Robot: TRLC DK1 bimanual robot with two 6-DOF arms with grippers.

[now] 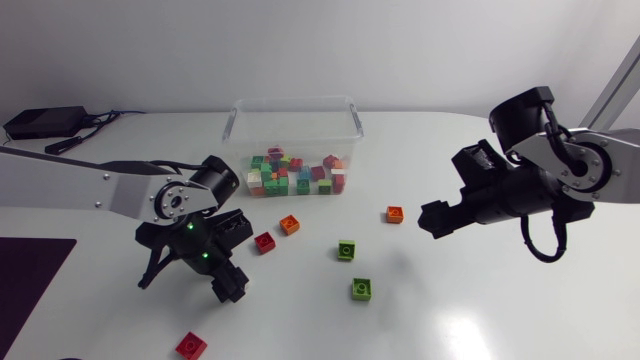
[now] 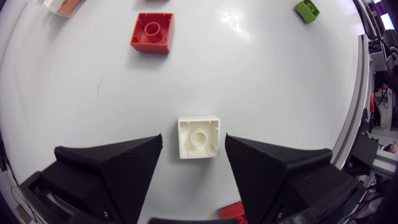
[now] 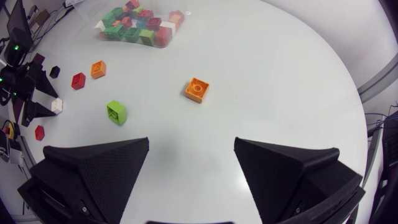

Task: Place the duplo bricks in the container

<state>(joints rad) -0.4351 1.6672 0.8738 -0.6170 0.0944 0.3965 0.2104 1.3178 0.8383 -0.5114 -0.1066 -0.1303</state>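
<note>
The left jaws stand spread on either side of a small white square plastic brick (image 2: 199, 138), which lies on the white surface (image 2: 267, 99). A red brick (image 2: 152, 32) lies farther ahead. The right jaws hang spread above the surface, with an orange brick (image 3: 197, 89) ahead of them. The clear plastic container (image 1: 295, 101) holds many coloured bricks (image 1: 290, 172).

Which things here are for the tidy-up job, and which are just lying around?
For the job: the clear tub with bricks inside, and the loose ones outside it, like the white brick, a red brick, an orange brick and a green brick.
Just lying around: the black box and its cable.
</note>
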